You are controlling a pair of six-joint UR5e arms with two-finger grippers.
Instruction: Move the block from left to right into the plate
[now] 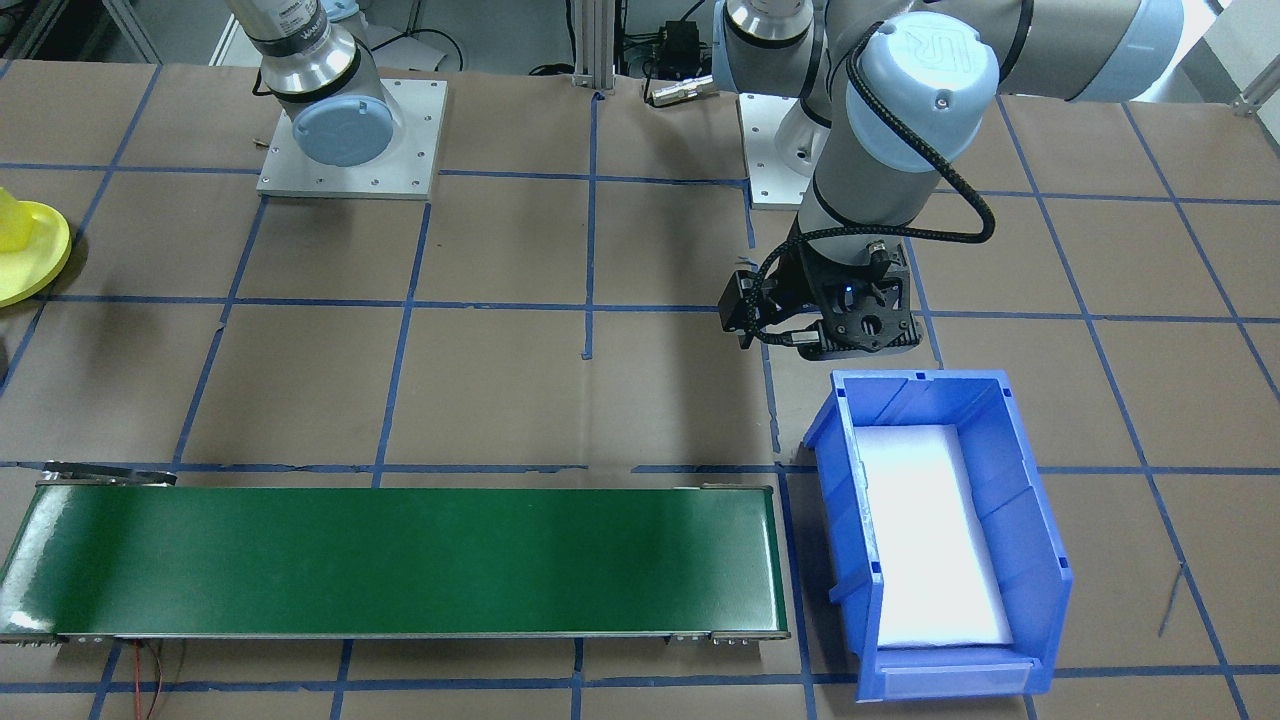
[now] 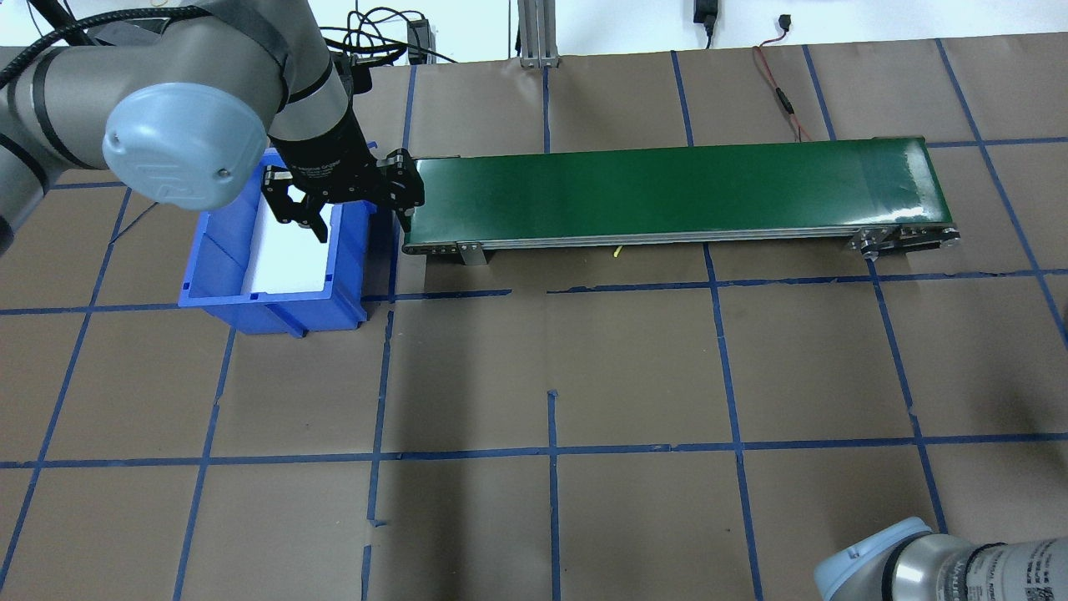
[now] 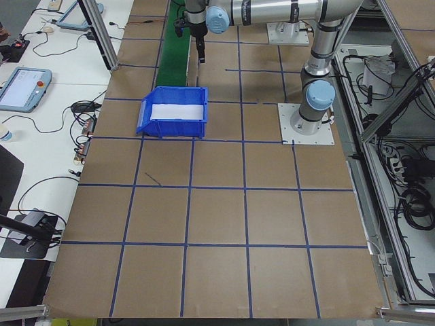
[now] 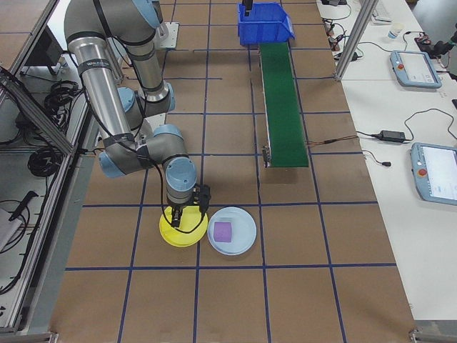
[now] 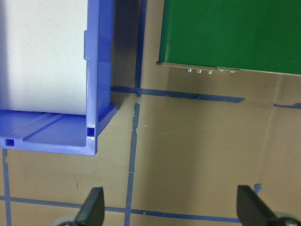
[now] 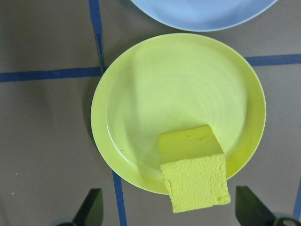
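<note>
The yellow plate (image 6: pixel 178 108) lies on the brown table under my right gripper (image 6: pixel 171 207), which is open. A yellow foam block (image 6: pixel 194 168) rests on the plate's near rim, between the spread fingers and touching neither. The same plate (image 4: pixel 183 227) shows below the near arm in the exterior right view, and at the left edge of the front view as plate (image 1: pixel 25 250) with the block (image 1: pixel 10 215). My left gripper (image 2: pixel 304 213) hangs open and empty over the table beside the blue bin (image 2: pixel 275 250).
A light blue plate (image 4: pixel 232 231) holding a purple block (image 4: pixel 223 231) sits beside the yellow plate. A green conveyor belt (image 2: pixel 667 192) runs between the bin and the plates. Blue tape lines grid the brown table.
</note>
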